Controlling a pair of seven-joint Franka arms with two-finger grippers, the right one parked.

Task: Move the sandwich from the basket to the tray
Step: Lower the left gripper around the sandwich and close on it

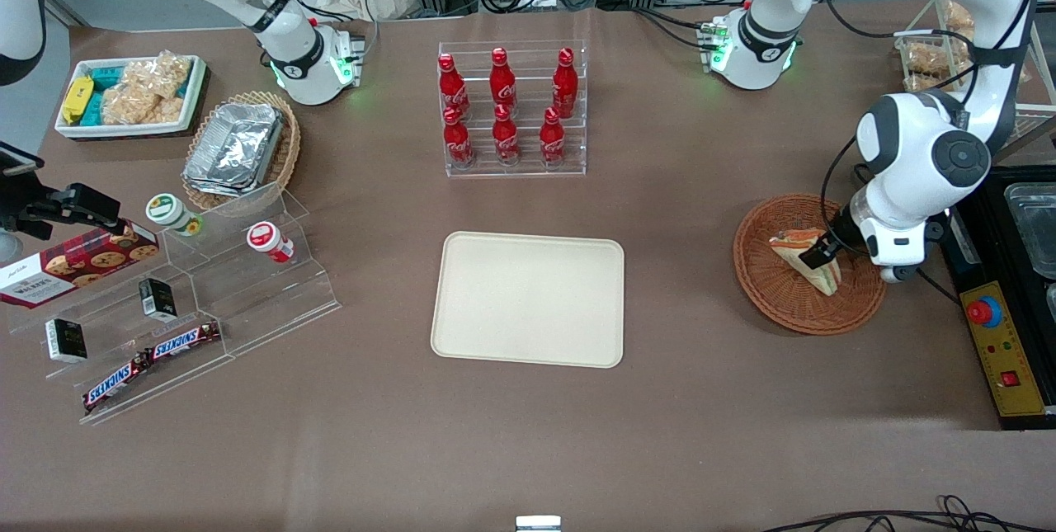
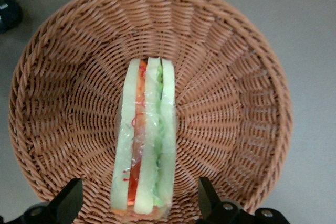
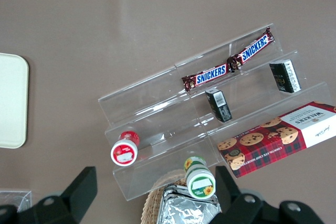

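The sandwich [image 1: 804, 256] [image 2: 144, 140], a clear-wrapped wedge of pale bread with orange-red and green layers, stands on its edge in the round reddish-brown wicker basket [image 1: 775, 301] [image 2: 236, 77] toward the working arm's end of the table. My left gripper [image 1: 821, 256] [image 2: 139, 182] is above the basket and is open. In my left wrist view one black finger shows on each side of the sandwich, with a gap to the bread on both sides. The cream tray [image 1: 528, 297] lies flat at the table's middle with nothing on it.
A clear rack of red bottles [image 1: 511, 107] stands farther from the front camera than the tray. Toward the parked arm's end are an acrylic stepped stand with snacks [image 1: 190, 301], an oval basket of foil containers [image 1: 243, 148] and a white snack tray [image 1: 128, 95]. A control box [image 1: 1002, 350] lies beside the basket.
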